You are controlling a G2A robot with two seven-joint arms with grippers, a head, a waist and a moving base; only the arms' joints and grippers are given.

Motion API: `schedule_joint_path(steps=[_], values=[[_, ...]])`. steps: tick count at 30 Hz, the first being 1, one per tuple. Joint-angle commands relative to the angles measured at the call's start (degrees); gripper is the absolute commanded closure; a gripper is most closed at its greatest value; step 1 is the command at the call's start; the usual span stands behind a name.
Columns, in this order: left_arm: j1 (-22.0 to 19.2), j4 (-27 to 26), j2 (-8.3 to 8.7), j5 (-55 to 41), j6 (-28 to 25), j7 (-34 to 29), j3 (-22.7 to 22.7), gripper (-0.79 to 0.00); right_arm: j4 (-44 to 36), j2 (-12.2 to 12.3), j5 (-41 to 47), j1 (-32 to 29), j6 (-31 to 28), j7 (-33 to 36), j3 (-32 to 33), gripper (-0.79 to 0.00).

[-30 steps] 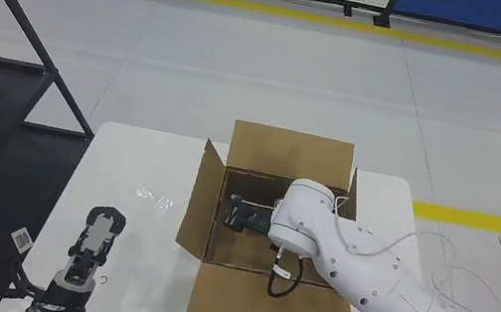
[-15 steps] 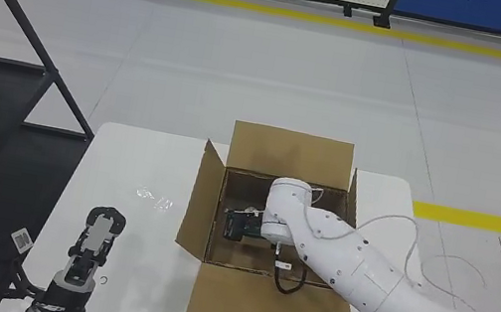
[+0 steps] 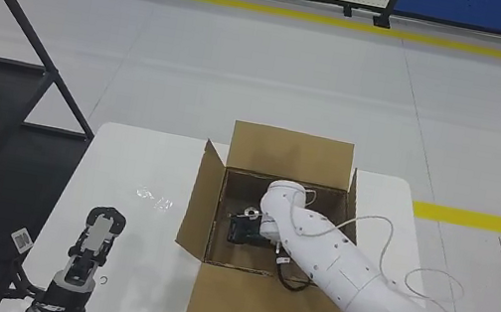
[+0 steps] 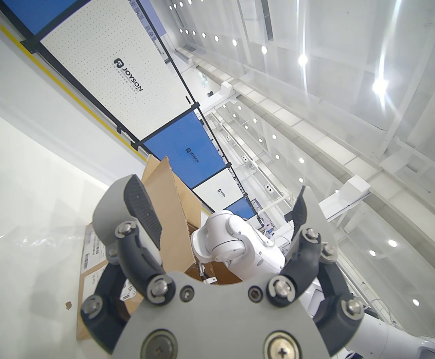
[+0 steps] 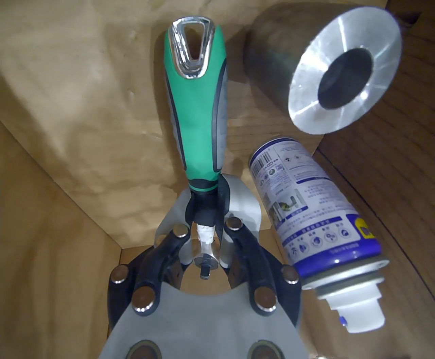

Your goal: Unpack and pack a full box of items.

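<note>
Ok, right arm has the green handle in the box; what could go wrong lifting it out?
The right tool pinches the green handle only at its narrow neck, so the long grip may swing or slip. The spray can and metal cylinder sit close beside it; a sideways lift could knock them. The protruding handle might catch the box wall.

The left gripper (image 4: pixel 217 190) holds its jaws wide. Just beyond them sits the open cardboard box (image 4: pixel 173 217), the other arm (image 4: pixel 234 241) bent into it.
</note>
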Motion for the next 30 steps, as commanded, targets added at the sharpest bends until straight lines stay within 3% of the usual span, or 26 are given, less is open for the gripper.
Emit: schedule_joint_path(steps=[1, 9, 16, 24, 30], values=[[0.00, 0.00, 0.00, 0.00, 0.00, 0.00, 0.00, -0.785, 1.52, -0.80, -0.63, 0.10, -0.53, -0.52, 0.00, -0.302], [0.00, 0.00, 0.00, 0.00, 0.00, 0.00, 0.00, -0.785, 5.55, -3.02, -0.70, 0.93, -0.34, -0.34, 0.00, -0.348], [0.00, 0.00, 0.00, 0.00, 0.00, 0.00, 0.00, -0.785, 3.30, -2.25, 0.84, 1.43, 0.64, 0.63, 0.00, -0.363], [0.00, 0.00, 0.00, 0.00, 0.00, 0.00, 0.00, -0.785, -5.31, 1.62, 2.75, 1.19, 4.62, 4.61, 0.00, -0.379], [0.00, 0.00, 0.00, 0.00, 0.00, 0.00, 0.00, -0.785, -19.38, 7.43, 4.64, 1.73, 8.60, 8.58, 0.00, -0.406]])
